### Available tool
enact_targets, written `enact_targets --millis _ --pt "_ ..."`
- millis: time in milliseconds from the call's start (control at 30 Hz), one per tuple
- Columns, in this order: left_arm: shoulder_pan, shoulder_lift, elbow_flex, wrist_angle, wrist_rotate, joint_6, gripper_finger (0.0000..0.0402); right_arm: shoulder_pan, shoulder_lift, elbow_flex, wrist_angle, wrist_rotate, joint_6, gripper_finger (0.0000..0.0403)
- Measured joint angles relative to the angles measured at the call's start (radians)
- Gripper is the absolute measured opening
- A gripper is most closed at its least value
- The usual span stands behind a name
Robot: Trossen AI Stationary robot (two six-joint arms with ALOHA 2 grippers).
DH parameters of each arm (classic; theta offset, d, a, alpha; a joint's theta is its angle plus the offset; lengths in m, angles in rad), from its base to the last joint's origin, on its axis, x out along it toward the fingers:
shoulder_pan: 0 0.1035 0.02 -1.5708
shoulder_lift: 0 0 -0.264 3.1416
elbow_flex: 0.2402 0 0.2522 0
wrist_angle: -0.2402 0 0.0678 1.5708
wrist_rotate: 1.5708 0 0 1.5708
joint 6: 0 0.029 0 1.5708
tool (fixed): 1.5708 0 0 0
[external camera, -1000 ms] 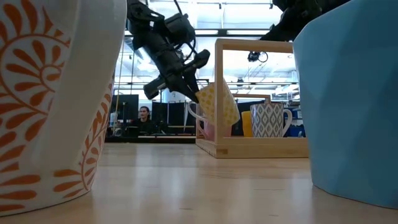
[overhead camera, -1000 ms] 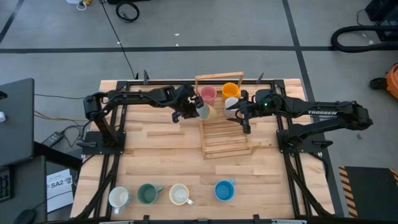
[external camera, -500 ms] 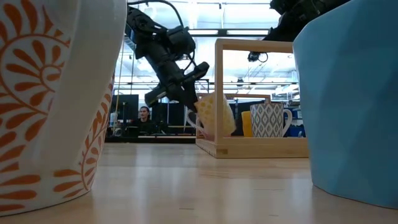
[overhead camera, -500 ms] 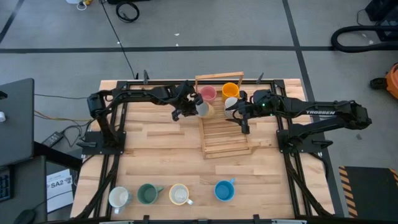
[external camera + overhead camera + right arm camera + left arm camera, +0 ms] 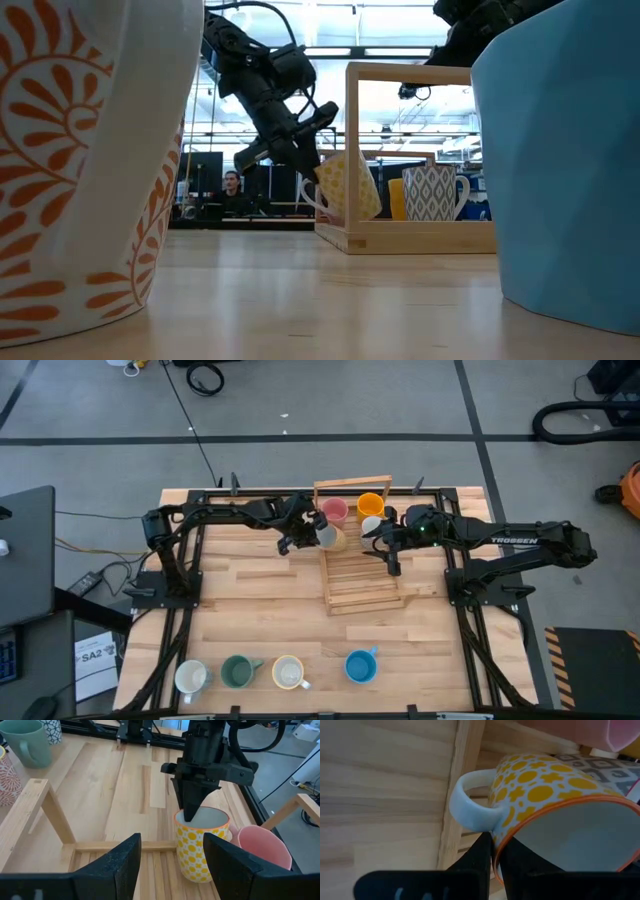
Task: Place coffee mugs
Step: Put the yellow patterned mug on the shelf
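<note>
My left gripper [image 5: 311, 535] is shut on a white mug with yellow dots [image 5: 346, 186], at the left end of the wooden rack [image 5: 362, 592]. The mug tilts, its base at or just above the rack's slats [image 5: 150, 870]. A pink mug [image 5: 334, 512], an orange mug [image 5: 370, 505] and a grey-patterned white mug [image 5: 372, 526] stand in the rack's far part. My right gripper [image 5: 171, 851] is open and touches nothing. It hovers over the rack's right side, facing the yellow-dotted mug [image 5: 199, 845]. My left gripper pinches the yellow-dotted mug's rim [image 5: 496, 862] just beside the handle [image 5: 470, 805], one finger inside the cup and one outside. The fingers [image 5: 194, 795] come from above, pointing down. The mug hangs tilted below them; whether its base touches the rack's slats, I cannot tell.
Along the table's near edge stand a white mug with a blue-green pattern [image 5: 190, 678], a green mug [image 5: 238, 672], a white mug [image 5: 288, 672] with an orange pattern and a blue mug [image 5: 360, 665]. The rack's tall frame [image 5: 420, 72] rises over its far part. Bare wood lies between rack and near row.
My left gripper has moved down, still shut, lowering the yellow-dotted mug toward the rack's base. The mug stays tilted. Most of the drop happened in the first half second. My right arm has kept still.
</note>
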Motion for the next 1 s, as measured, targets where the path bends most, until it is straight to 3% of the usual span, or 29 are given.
enact_targets --millis 1000 --pt "-0.003 -0.002 0.001 0.032 -0.048 0.000 0.0070 0.000 0.000 0.000 0.000 0.000 0.000 0.0220"
